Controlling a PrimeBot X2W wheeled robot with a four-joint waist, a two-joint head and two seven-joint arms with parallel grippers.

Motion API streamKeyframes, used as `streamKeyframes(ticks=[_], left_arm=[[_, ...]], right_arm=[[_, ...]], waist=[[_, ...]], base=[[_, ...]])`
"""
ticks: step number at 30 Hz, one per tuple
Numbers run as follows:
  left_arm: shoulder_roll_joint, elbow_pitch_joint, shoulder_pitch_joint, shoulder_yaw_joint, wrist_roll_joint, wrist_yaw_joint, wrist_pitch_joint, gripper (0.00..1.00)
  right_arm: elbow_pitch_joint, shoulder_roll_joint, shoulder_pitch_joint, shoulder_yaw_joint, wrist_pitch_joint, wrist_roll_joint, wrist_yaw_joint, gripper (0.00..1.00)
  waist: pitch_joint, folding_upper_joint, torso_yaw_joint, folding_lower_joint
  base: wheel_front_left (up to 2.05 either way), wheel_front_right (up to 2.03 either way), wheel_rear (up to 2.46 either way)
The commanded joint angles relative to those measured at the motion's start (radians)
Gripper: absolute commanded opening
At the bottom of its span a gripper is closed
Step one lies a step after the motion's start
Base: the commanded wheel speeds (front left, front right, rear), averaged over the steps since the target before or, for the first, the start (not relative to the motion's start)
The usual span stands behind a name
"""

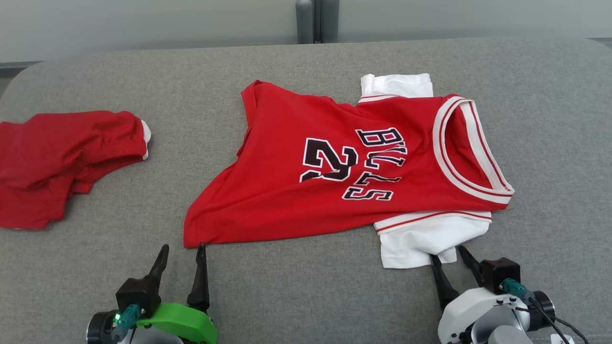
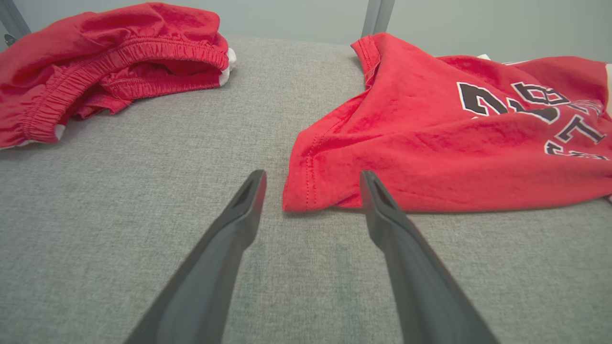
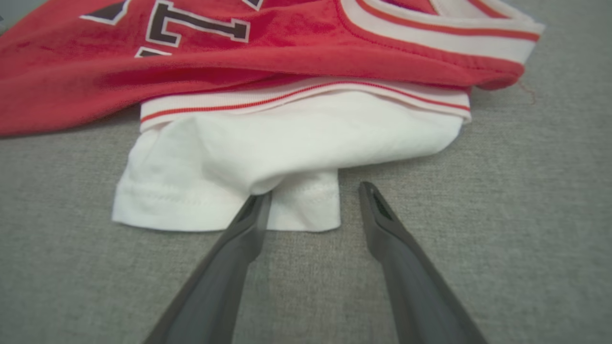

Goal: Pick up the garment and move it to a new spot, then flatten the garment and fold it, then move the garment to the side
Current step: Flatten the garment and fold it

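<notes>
Jersey [image 1: 334, 162]: red Bulls, white sleeves, spread mid-counter [image 1: 287, 296]
Left end effector [image 1: 183, 245]: wide open, empty, at the jersey's near-left hem corner
Right end effector [image 1: 447, 252]: wide open, empty, at near white sleeve [image 1: 420, 239]
Shorts [image 1: 62, 157]: red, left

The jersey [image 1: 287, 200] is soft red cloth, matt, a little fuzzy when seen from close. Its letters look like a flat, smooth print (black with a white edge). The white sleeve [image 3: 287, 138] is thin, smooth knit cloth with ribbed trim and visible stitches along the hem. The red shorts [image 1: 62, 153] are also matt cloth, with a gathered elastic band. The desk [image 1: 306, 296] is covered with grey woven fabric, coarse and matt. The left tool [image 1: 183, 245] and the right tool [image 1: 447, 252] have dark fingers [image 2: 224, 248] of matt plastic. The green piece [image 1: 184, 320] is smooth plastic, and the pale shell [image 1: 471, 310] is smooth with a slight shine.
</notes>
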Motion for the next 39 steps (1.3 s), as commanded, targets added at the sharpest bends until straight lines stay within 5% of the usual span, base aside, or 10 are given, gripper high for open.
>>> streamKeyframes(ticks=[1,2,21,39], left_arm=[[0.002,0.001,-0.014,0.000,-0.006,-0.003,0.000,1.00],[0.002,0.000,-0.015,0.000,-0.005,-0.002,0.000,1.00],[0.002,0.016,0.011,-0.014,-0.052,-0.007,0.000,1.00],[0.003,0.144,0.010,-0.030,-0.138,0.005,0.000,1.00]], right_arm=[[0.007,-0.001,-0.009,0.005,-0.002,0.011,-0.001,0.25],[0.005,-0.001,-0.009,0.004,-0.002,0.011,-0.001,0.00],[-0.150,-0.046,0.185,-0.083,-0.002,0.031,-0.002,0.00],[-0.156,-0.037,0.154,-0.061,-0.002,0.028,-0.002,0.00]], waist=[[0.005,0.0000,0.004,0.0000],[0.005,0.0000,0.004,0.0000],[-0.035,0.0000,-0.107,0.0000],[-0.042,0.0000,-0.148,0.0000]], base=[[0.00,0.00,0.00],[0.00,0.00,0.00],[0.00,0.00,0.00],[0.00,0.00,0.00]])
